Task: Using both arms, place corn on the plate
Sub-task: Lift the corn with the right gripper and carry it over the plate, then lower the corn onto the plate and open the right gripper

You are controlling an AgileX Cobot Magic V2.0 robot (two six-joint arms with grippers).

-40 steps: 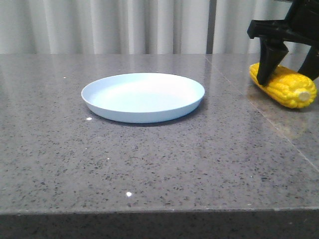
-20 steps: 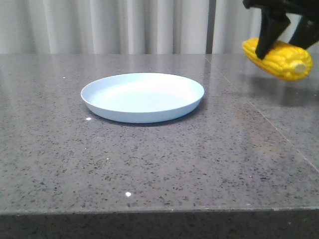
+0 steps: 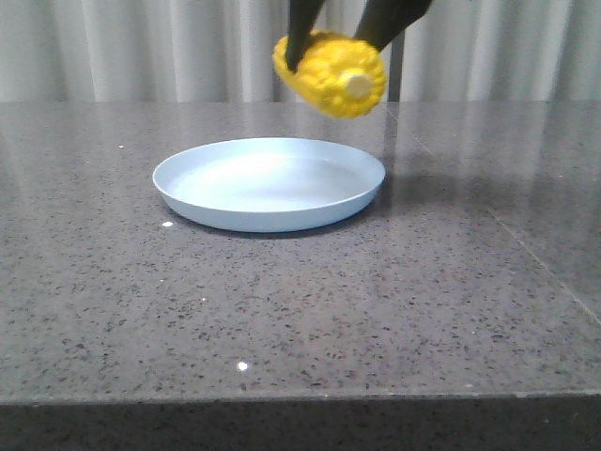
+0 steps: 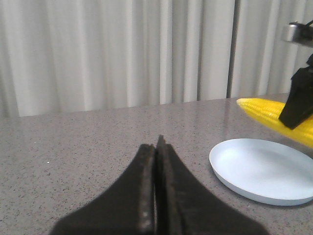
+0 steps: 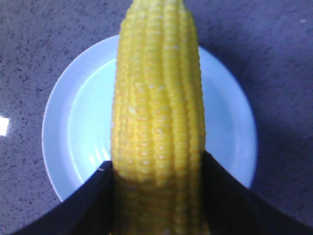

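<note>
My right gripper (image 3: 343, 38) is shut on the yellow corn (image 3: 331, 72) and holds it in the air above the pale blue plate (image 3: 207, 193), stub end toward the camera. In the right wrist view the corn (image 5: 156, 112) lies lengthwise between the fingers, with the plate (image 5: 73, 122) directly beneath. In the left wrist view my left gripper (image 4: 157, 147) is shut and empty over bare table, to the left of the plate (image 4: 259, 171); the corn (image 4: 264, 111) and the right gripper (image 4: 299, 100) show above the plate's far side.
The grey speckled stone table (image 3: 282, 301) runs to a front edge near the camera. Pale pleated curtains (image 3: 141, 47) hang behind the table. A seam in the tabletop (image 3: 526, 244) runs along the right side.
My right gripper lifted the corn off the table at the far right and carried it left and up, to above the plate. The plate has not moved.
</note>
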